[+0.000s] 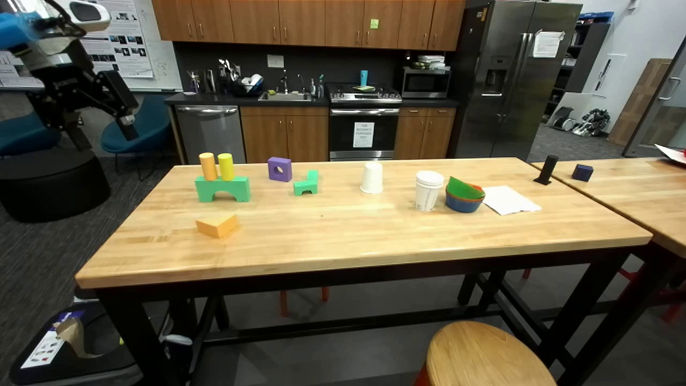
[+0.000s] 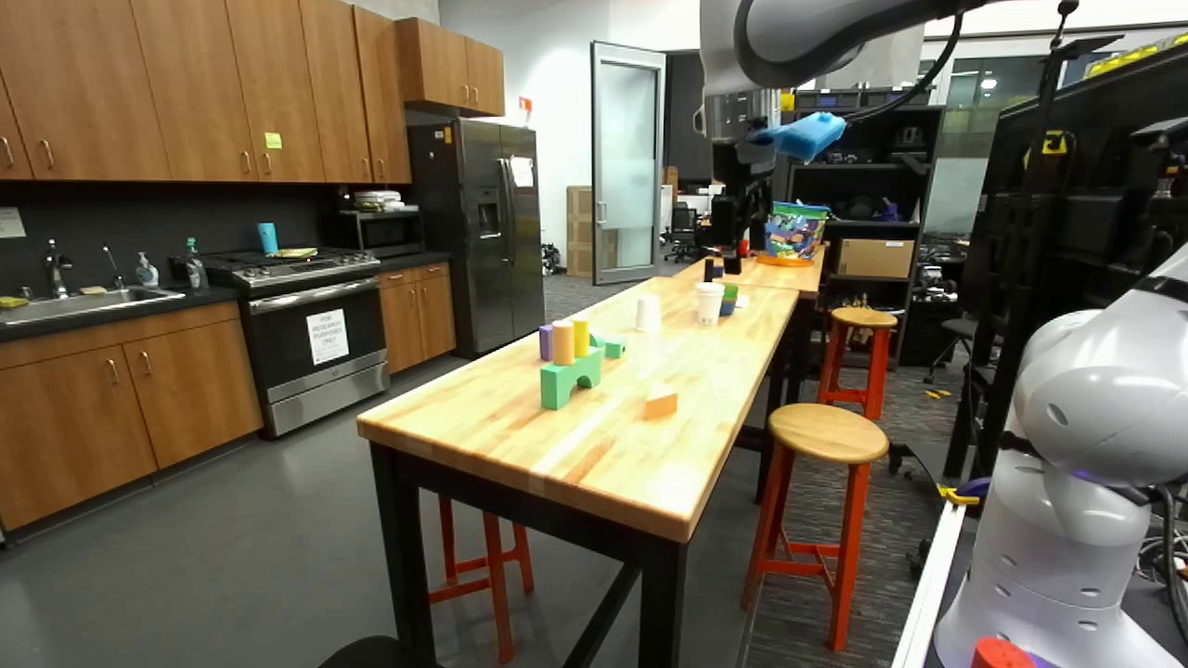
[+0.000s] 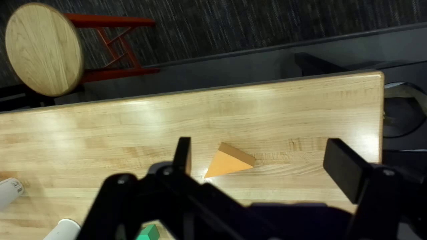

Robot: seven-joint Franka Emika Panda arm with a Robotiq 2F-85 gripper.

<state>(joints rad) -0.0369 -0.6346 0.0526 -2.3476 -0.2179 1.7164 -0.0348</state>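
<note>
My gripper [image 3: 260, 156] is open and empty, high above the table; it also shows in both exterior views [image 1: 105, 136] [image 2: 722, 267]. In the wrist view an orange triangular block [image 3: 230, 161] lies flat on the table below, framed between the fingers and nearer the left one. In both exterior views a green arch block [image 1: 222, 188] stands with an orange cylinder [image 1: 208, 166] and a yellow cylinder [image 1: 226, 166] upright on top. A purple block with a round hole [image 1: 287, 171] and a small green stepped piece [image 1: 306, 186] stand beside it.
An upside-down white cup [image 1: 372, 178], stacked white cups [image 1: 427, 193], coloured bowls [image 1: 463, 205] and a white paper [image 1: 509, 200] are on the wooden table [image 1: 321, 246]. A black cylinder [image 1: 546, 170] and dark blue block [image 1: 582, 172] are farther off. A stool [image 1: 487, 359] stands near the table.
</note>
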